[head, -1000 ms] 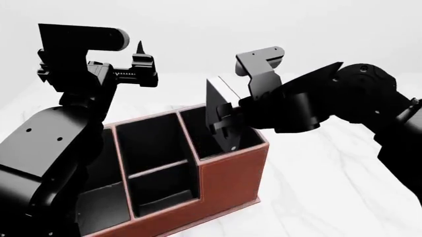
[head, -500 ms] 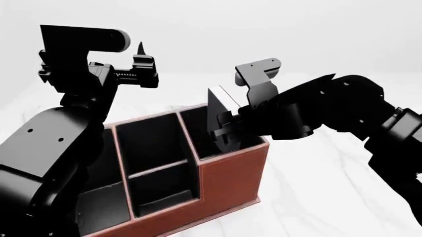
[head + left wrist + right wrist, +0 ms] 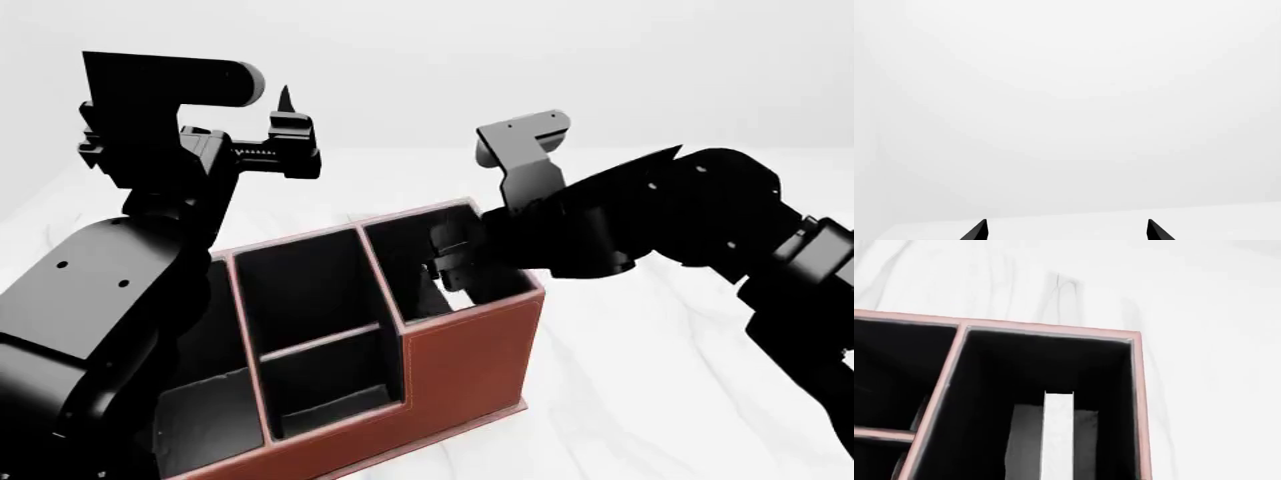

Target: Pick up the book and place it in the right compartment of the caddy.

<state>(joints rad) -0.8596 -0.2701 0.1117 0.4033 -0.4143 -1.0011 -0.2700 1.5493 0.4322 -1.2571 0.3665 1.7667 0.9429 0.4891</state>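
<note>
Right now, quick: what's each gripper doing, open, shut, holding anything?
Left gripper: open, holding nothing, raised above the caddy.
Right gripper: at the right compartment with the book inside; cannot tell whether it grips.

My arms are matte black all over, built of bulky rounded shells dotted with small pale screws. A grey-tipped bracket tops each forearm. My left gripper point(image 3: 286, 128) is ribbed along its body, and its fingertips point(image 3: 977, 231) taper to sharp black points.
</note>
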